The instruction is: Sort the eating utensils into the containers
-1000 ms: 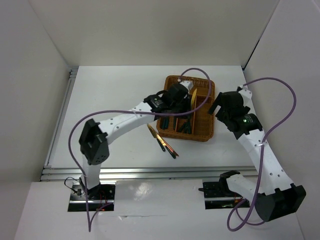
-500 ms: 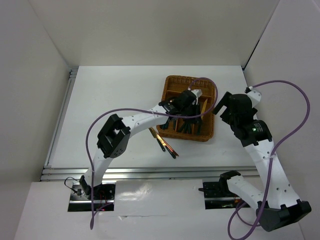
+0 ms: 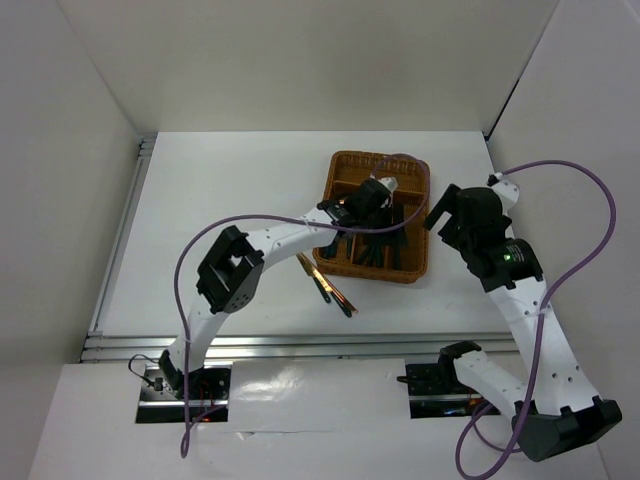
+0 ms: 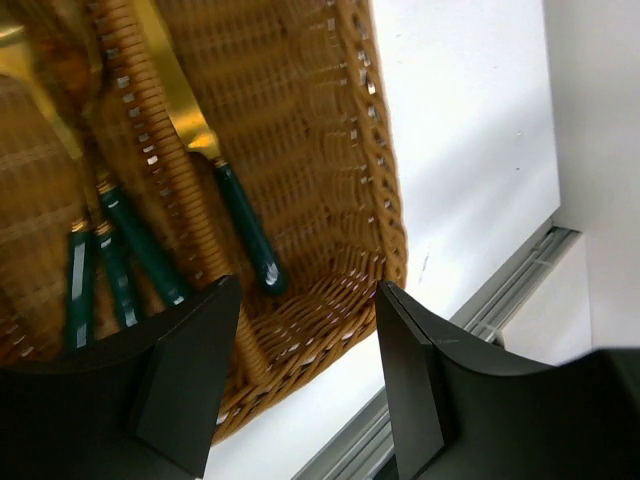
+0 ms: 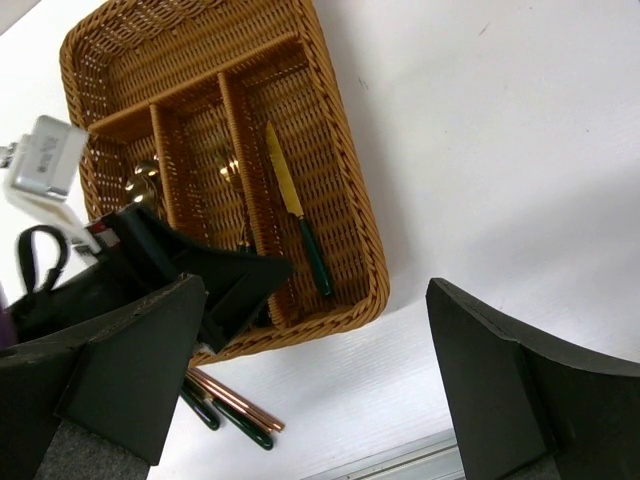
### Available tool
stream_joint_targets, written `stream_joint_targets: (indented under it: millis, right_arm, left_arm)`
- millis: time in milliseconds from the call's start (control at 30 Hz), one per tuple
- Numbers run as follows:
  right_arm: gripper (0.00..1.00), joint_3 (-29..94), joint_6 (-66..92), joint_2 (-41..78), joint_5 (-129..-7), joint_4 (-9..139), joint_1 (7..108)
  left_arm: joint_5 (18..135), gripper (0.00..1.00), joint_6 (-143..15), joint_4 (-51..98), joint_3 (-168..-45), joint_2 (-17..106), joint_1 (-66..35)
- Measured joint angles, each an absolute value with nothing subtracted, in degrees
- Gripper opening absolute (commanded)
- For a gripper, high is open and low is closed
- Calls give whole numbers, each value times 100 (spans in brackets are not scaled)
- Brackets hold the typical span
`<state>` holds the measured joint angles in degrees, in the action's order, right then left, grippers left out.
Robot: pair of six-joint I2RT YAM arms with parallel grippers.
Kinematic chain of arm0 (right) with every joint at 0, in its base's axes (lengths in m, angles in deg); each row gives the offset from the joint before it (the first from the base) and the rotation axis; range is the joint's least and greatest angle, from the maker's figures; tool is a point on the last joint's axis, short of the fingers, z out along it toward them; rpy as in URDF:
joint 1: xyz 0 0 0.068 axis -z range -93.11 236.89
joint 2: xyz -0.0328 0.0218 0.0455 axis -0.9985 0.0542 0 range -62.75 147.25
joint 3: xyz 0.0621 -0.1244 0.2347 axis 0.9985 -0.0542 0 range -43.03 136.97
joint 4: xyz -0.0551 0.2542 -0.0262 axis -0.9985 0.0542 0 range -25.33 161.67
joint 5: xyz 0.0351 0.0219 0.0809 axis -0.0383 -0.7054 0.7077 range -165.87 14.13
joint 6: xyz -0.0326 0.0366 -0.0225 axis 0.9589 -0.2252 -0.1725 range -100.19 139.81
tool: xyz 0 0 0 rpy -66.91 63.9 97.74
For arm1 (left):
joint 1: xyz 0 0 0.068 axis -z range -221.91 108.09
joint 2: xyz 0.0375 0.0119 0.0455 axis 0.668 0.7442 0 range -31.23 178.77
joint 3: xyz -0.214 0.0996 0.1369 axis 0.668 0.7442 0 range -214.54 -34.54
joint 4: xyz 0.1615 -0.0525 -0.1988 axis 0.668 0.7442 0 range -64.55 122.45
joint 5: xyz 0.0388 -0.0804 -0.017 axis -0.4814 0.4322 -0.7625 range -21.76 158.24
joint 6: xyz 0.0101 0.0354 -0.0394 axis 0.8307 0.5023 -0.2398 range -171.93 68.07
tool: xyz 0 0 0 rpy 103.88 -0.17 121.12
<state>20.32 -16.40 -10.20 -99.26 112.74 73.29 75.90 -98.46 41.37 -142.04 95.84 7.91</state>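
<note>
The brown wicker tray stands at mid-table. My left gripper hovers over its near right part, open and empty; in the left wrist view its jaws stand wide apart above the tray's near corner. A gold knife with a green handle lies in the right compartment and also shows in the right wrist view. Several green-handled utensils lie in the neighbouring compartment. The brown chopsticks and a couple of dark-handled utensils lie on the table left of the tray's near edge. My right gripper is open and empty just right of the tray.
The table is white, with walls at the back and both sides. A metal rail runs along its near edge. Purple cables loop from both arms. The left arm's forearm crosses the table toward the tray.
My left gripper has moved a little over the tray and come lower. The gold knife that stood by its fingers now lies in the right compartment. The right arm shifted slightly right.
</note>
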Motion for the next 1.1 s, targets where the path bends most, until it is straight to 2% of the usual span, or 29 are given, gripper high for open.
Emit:
stream_joint_targets:
  millis: [167, 367, 467, 733, 1100]
  right_arm:
    - [100, 2023, -1635, -1024, -9891, 11263, 7329]
    - [100, 1886, -1631, -1018, -9741, 11211, 7329]
    - [100, 1829, -1629, -1015, -9677, 11200, 7329]
    - [100, 1803, -1587, -1018, -9553, 11187, 7329]
    - [100, 1735, -1570, -1151, -9555, 11191, 7329]
  left_arm:
    - [7400, 70, -9710, 4522, -13513, 8755, 717]
    - [6825, 70, -9964, 4599, -11555, 6321, 686]
    - [6491, 67, -10420, 4603, -10742, 5599, 693]
    - [5868, 61, -11717, 4992, -9653, 6465, 693]
    - [5540, 57, -12110, 5114, -10130, 7186, 693]
